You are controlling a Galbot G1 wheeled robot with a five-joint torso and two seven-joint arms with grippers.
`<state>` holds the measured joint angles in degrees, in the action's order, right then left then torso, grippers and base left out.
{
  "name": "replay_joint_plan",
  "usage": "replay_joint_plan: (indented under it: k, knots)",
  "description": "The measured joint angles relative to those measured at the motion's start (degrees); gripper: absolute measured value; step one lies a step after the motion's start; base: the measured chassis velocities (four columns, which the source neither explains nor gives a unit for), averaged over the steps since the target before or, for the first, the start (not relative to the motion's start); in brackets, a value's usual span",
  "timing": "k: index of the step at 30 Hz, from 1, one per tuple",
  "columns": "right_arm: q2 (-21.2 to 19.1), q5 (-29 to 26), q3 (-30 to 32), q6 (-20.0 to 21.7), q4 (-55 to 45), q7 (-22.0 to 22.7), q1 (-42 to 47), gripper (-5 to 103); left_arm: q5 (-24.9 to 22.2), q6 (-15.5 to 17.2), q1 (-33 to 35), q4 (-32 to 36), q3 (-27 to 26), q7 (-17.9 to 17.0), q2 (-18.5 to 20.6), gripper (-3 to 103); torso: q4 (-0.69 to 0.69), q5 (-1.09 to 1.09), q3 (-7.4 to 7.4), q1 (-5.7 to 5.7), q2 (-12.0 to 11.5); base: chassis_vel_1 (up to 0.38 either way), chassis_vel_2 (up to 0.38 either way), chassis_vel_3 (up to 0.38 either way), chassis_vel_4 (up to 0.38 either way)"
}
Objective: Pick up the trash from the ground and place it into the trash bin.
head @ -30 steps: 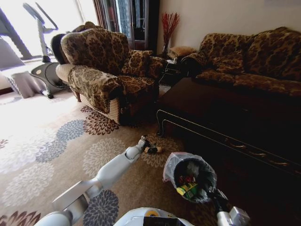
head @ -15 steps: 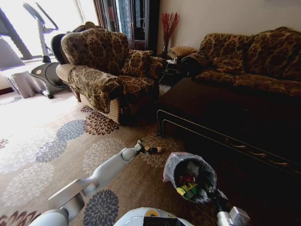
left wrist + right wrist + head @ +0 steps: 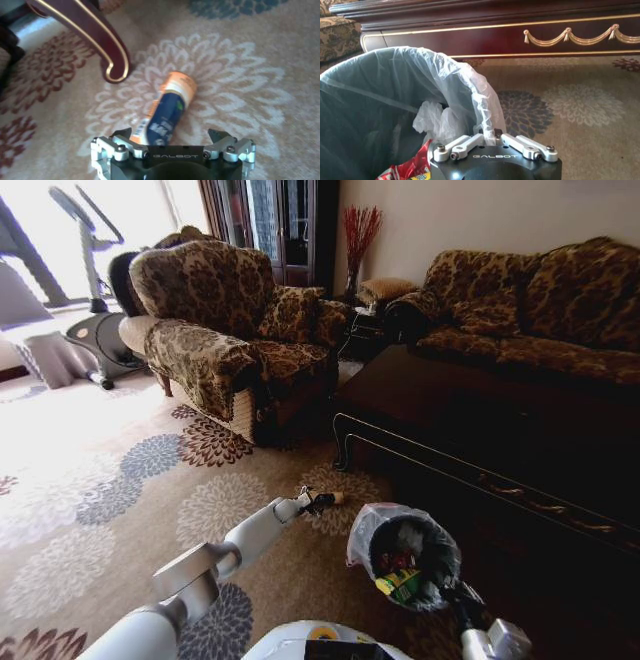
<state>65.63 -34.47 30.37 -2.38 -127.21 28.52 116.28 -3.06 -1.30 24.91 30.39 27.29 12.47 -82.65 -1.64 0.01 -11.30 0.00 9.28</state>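
A tan and blue stick-like piece of trash (image 3: 169, 108) lies on the flowered carpet, near the table leg (image 3: 102, 41). My left gripper (image 3: 170, 137) is open low over it, and the near end of the piece sits between the two fingers. In the head view the left gripper (image 3: 312, 501) reaches the same piece (image 3: 332, 498). The trash bin (image 3: 363, 538), with its pale liner bag, stands to the right and holds red, green and white litter. My right gripper (image 3: 490, 141) is shut on the liner at the bin's rim (image 3: 470, 86).
A dark wooden coffee table (image 3: 450, 410) with gold trim stands right behind the trash and the bin. A patterned armchair (image 3: 220, 330) is at the back left and a sofa (image 3: 530, 300) at the back right. Open carpet (image 3: 120, 500) lies to the left.
My left arm has dropped lower and its gripper has closed in on the stick-like piece. The piece, the bin and the right arm have stayed put.
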Motion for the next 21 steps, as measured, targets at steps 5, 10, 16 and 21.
replay_joint_plan:
  k: [5,10,16,21]
  knots:
    - [0.0,0.0,0.0,0.0,0.0,0.0,0.0,0,1.2,-1.2,0.0,-5.4,-0.9,-1.4,-4.4,100,-0.01,0.00,0.00,0.00,0.0,0.000,0.000,0.000,0.000]
    - [0.0,0.0,0.0,0.0,0.0,0.0,0.0,0,1.4,-1.8,0.0,-6.8,-1.8,-3.6,-6.3,100,0.00,0.00,0.00,0.00,0.0,0.000,0.000,0.000,0.000]
    - [0.0,0.0,0.0,0.0,0.0,0.0,0.0,0,2.3,-1.8,-0.7,-8.8,-2.9,-6.4,-7.7,100,-0.01,0.00,0.00,0.00,0.0,0.000,0.000,0.000,0.000]
    - [0.0,0.0,0.0,0.0,0.0,0.0,0.0,0,3.0,-1.6,-0.6,-8.9,-3.8,-6.8,-7.8,100,-0.01,0.00,0.00,0.00,0.0,0.000,0.000,0.000,0.000]
